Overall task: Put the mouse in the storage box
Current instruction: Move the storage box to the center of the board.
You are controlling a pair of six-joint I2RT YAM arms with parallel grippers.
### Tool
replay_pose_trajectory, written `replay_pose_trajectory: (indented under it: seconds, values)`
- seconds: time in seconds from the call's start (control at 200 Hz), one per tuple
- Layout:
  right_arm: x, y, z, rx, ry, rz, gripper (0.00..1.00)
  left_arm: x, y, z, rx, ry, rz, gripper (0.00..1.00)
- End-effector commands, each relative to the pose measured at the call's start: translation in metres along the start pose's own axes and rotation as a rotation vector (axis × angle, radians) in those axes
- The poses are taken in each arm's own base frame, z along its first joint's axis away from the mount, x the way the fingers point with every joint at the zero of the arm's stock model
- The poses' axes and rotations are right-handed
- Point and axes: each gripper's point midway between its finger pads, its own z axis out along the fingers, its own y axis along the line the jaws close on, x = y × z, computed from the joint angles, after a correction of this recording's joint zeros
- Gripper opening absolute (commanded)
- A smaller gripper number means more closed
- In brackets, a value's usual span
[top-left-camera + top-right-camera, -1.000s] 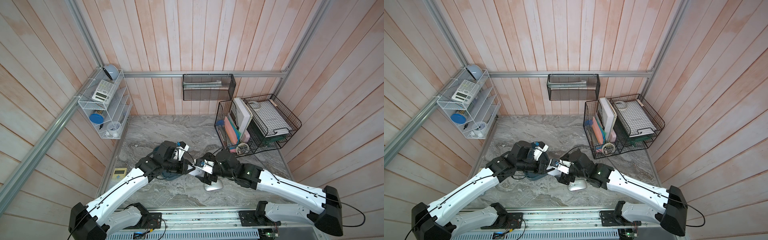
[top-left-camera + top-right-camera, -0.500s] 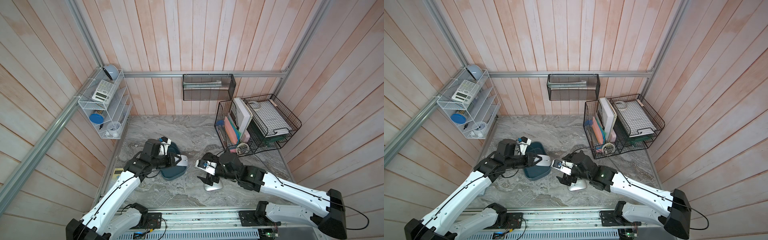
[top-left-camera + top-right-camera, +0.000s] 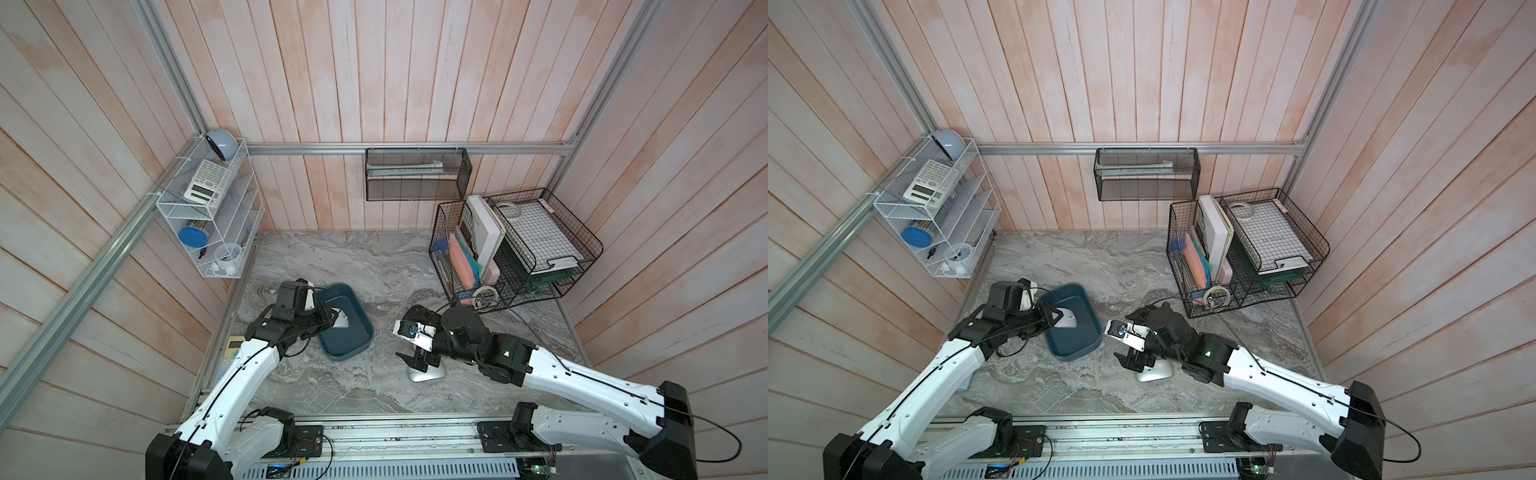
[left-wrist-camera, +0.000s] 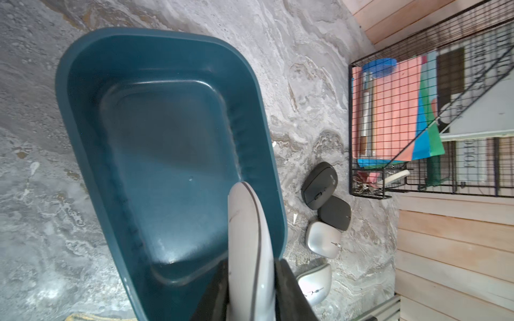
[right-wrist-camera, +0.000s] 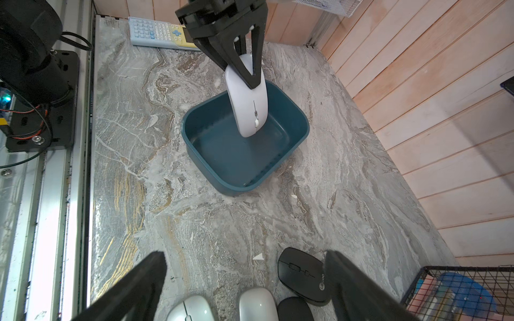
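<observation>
- Right wrist view: left claw (image 5: 250,76) is clamped on the tail end of the white mouse (image 5: 247,108), with the nose pointing down.
- Storage box (image 5: 230,158) sits directly under the left claw. The mouse nose hangs inside the box outline, close to one wall.
- Can't tell if the nose touches the box floor; it looks just clear.
- Left wrist view agrees: the white mouse (image 4: 247,236) is pinched between the jaws and the box (image 4: 167,133) below it holds nothing else.
- Right claw (image 5: 244,255) has its jaws spread wide and holds nothing.
- Just below the right claw, two pale mice (image 5: 257,305) and two black mice (image 5: 304,273) lie bunched on the counter (image 5: 194,222), all well apart from the box.
- In a top view the right claw (image 3: 419,359) hovers right over one of the pale ones, with no grip on it.
- Progress call: pick and carry are done, and the mouse is at the drop point.
- Left to do: open the left jaws, maybe lower a touch first, then back the arm out.
- If every mouse counts, four more remain; the task names one, so I'd call it nearly finished.
</observation>
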Motion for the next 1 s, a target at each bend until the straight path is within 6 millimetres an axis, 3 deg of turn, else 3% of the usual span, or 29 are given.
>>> replay_pose_trajectory:
  seconds: [0.0,0.235,0.73,0.85,0.995]
  values:
    - [-0.002,-0.002,-0.003,0.023,-0.019,-0.006,0.96,0.005,0.021,0.011,-0.080,0.012,-0.014,0.00]
    - [-0.001,-0.001,0.000,0.018,-0.017,-0.005,0.96,0.008,0.060,0.008,-0.282,-0.014,-0.031,0.00]
    - [0.003,0.001,0.002,0.013,-0.005,-0.005,0.96,-0.011,0.092,-0.010,-0.515,-0.103,-0.016,0.00]
    - [0.003,0.001,0.002,0.011,-0.005,-0.003,0.96,-0.019,0.077,-0.005,-0.436,-0.107,-0.003,0.00]
    - [0.003,0.002,0.002,0.008,-0.005,-0.001,0.96,-0.026,0.024,0.014,-0.127,-0.098,0.028,0.00]
